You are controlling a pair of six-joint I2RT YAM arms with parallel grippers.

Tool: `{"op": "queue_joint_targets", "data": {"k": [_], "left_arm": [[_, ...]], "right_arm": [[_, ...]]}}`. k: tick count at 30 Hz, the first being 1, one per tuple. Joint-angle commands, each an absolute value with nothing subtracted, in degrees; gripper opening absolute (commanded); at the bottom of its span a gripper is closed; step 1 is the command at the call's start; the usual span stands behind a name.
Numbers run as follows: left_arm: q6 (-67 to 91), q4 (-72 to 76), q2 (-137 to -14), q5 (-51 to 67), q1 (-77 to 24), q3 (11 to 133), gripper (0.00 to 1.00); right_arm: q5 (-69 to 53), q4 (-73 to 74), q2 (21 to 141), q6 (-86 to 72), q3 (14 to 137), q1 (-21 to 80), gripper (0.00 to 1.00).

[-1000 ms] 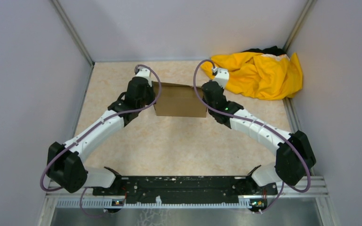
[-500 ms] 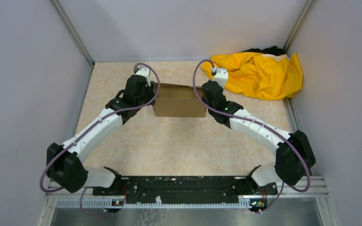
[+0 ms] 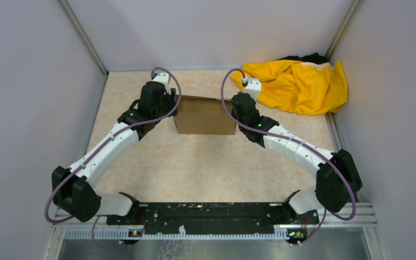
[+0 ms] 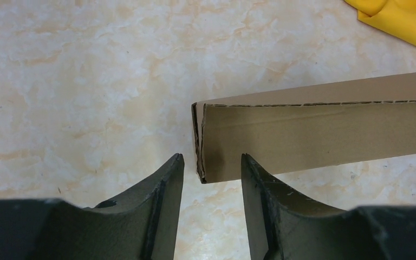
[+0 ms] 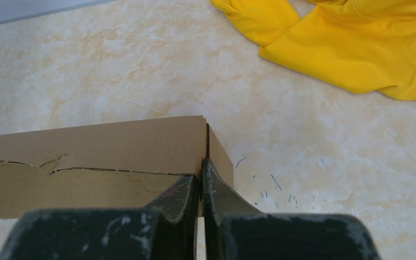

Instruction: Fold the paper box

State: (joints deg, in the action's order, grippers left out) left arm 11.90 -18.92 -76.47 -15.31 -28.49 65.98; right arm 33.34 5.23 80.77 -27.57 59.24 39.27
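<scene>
Sitting on the far half of the table [image 3: 211, 168], the paper box [image 3: 205, 115] is plain brown and lies flat between the two arms, with its long side running left to right. Its lid looks open. The left gripper [image 4: 211, 162] is at the box's left end, and its two dark fingers [image 4: 165, 187] stand apart, so it is open. In the left wrist view, the near left corner of the box pokes into the gap between them. The finger on the right of that view comes right up against the box's long side, but I cannot tell if it really touches. The right gripper [image 5: 201, 165] is at the box's right end and its fingers are pressed tight together. Their tips sit right at the near right corner of the box, where the end wall meets the top. I cannot tell if a thin bit of card is pinched between them. The top of the box has a thin jagged edge running along it in the right wrist view. A yellow cloth [image 3: 298, 84] lies crumpled in the far right corner of the table, apart from the box.
</scene>
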Motion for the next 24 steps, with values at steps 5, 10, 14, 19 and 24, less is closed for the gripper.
{"op": "queue_joint_targets", "data": {"k": [5,10,14,19,24], "left_arm": [[11.33,-17.59,-76.61,-13.85,-27.74,68.33,0.39],[11.34,-17.41,-76.64,-13.92,-27.14,67.56,0.28],[11.16,-17.16,-76.92,-13.42,-26.36,66.96,0.22],[10.78,-16.56,-77.15,-12.39,-25.31,66.01,0.18],[10.01,-16.26,-77.31,-11.78,-24.52,65.67,0.16]], "right_arm": [[27.6,14.51,84.23,-27.32,55.94,40.56,0.0],[27.47,14.35,84.16,-26.77,55.81,40.59,0.0],[27.12,14.33,84.15,-25.98,55.99,40.54,0.0],[26.81,14.57,84.19,-25.09,56.06,40.56,0.0],[26.39,14.5,84.42,-24.65,56.06,40.61,0.0]]}}
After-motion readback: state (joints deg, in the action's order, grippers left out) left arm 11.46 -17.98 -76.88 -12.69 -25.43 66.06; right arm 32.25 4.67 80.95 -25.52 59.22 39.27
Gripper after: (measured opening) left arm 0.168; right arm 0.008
